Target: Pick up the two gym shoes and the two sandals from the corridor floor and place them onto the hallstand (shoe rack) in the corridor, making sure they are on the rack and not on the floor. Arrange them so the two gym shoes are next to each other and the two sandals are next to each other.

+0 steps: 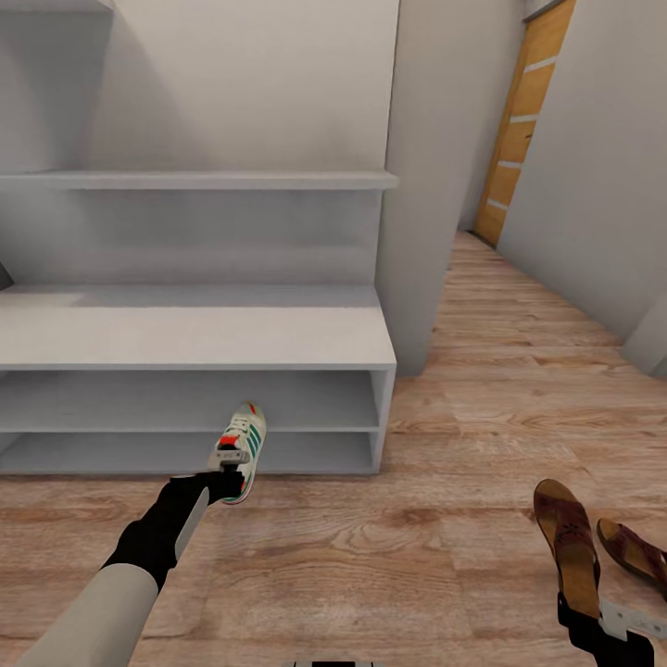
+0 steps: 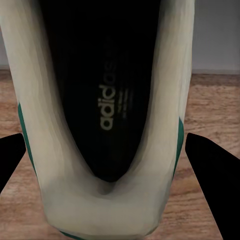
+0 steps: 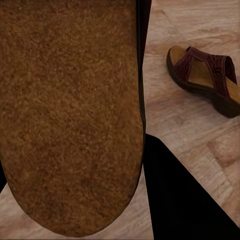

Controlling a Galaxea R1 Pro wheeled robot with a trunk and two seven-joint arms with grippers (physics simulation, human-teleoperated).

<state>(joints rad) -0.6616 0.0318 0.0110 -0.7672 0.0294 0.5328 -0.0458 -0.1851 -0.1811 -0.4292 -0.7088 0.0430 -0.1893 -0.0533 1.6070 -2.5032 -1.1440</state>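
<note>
Left gripper (image 1: 220, 482) pinched the sneaker (image 1: 239, 449) by its heel — toe aimed at the rack (image 1: 278, 338); right gripper (image 1: 593, 622) clamped a sandal (image 1: 567, 548).

A wooden door (image 1: 526, 120) stands at the far end of the corridor, up and to the right in the head view. It is orange-brown with pale horizontal bands across it, and it is seen at an angle. A plain grey wall (image 1: 593, 139) runs along the right side of the passage toward that door. A broad grey pillar (image 1: 435, 167) rises left of the door, from the floor to the top of the view.
</note>
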